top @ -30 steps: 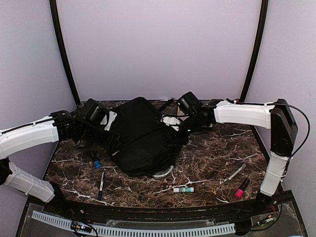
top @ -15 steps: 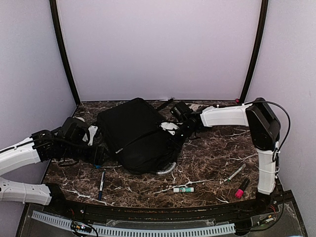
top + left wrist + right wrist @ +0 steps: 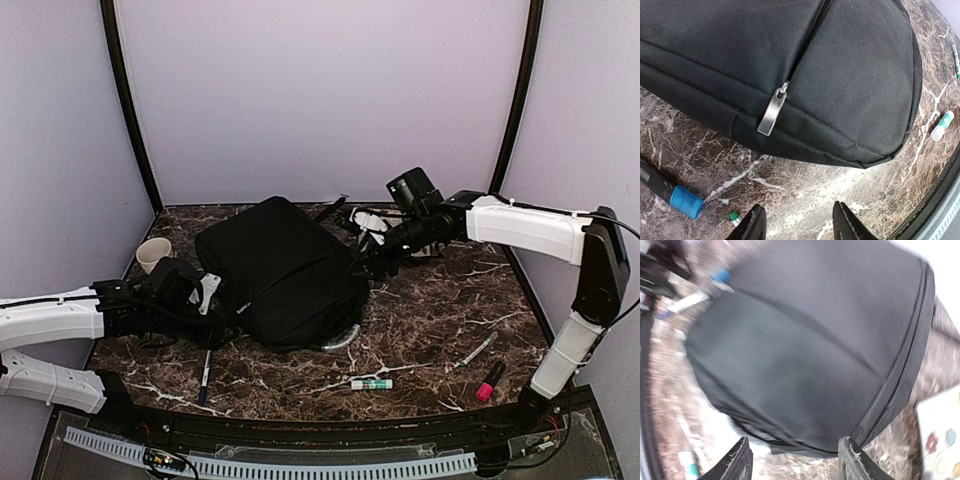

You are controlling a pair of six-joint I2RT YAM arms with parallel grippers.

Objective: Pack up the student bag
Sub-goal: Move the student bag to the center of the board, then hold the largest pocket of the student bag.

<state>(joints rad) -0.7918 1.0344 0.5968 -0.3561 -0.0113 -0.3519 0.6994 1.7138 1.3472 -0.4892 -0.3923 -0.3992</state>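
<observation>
A: Lining up on the zipper pull (image 3: 772, 110) first: a metal tab hanging over the near side of the student bag (image 3: 285, 285), lying flat mid-table in the top view. Zipper seemingly closed. Left gripper (image 3: 799, 212) low over the marble just below the tab, fingers apart, nothing between them.

B: Agreed. Come in square to the tab, pinch its flat faces, then draw along the zipper line, not away from the cloth. Right gripper (image 3: 794, 445)?

A: Also spread and empty, by the bag's right edge in the top view; wrist view blurred. Probably best used to pin the fabric during the pull.

B: Clutter to mind?

A: Blue-capped marker (image 3: 670, 192) at lower left of the left wrist view, close to the fingers and easy to nudge. Glue stick (image 3: 372, 384), pink highlighter (image 3: 489, 381) and pen (image 3: 205, 372) along the bottom of the top view, cup (image 3: 152, 253) at left, all outside the bag.
</observation>
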